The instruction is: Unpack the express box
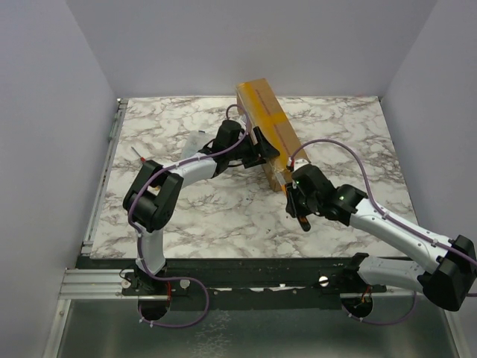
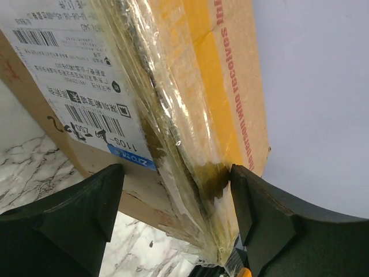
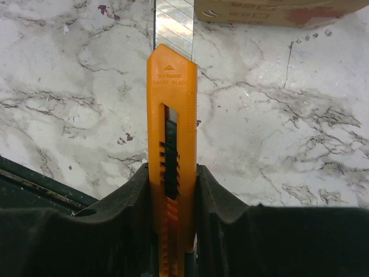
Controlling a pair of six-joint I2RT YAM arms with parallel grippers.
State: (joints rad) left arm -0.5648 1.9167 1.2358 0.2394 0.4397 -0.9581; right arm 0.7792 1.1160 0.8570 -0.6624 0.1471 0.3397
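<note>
The express box (image 1: pixel 264 119), a long brown carton with a yellow tape strip, stands on its side at the back middle of the marble table. In the left wrist view it (image 2: pixel 190 86) shows its white label, red print and crinkled clear tape. My left gripper (image 1: pixel 262 149) is against the box's left side near its near end. Its jaws (image 2: pixel 176 196) stand wide apart astride the taped corner, and the right finger (image 2: pixel 259 213) touches the tape. My right gripper (image 1: pixel 300 201) is shut on an orange utility knife (image 3: pixel 172 115). The blade (image 3: pixel 174 23) is out and points at the box's edge (image 3: pixel 277 10).
A small white item (image 1: pixel 195 142) and a thin red-tipped thing (image 1: pixel 140 155) lie on the table behind the left arm. White walls close in the table at the back and sides. A metal rail (image 1: pixel 112 283) runs along the near edge.
</note>
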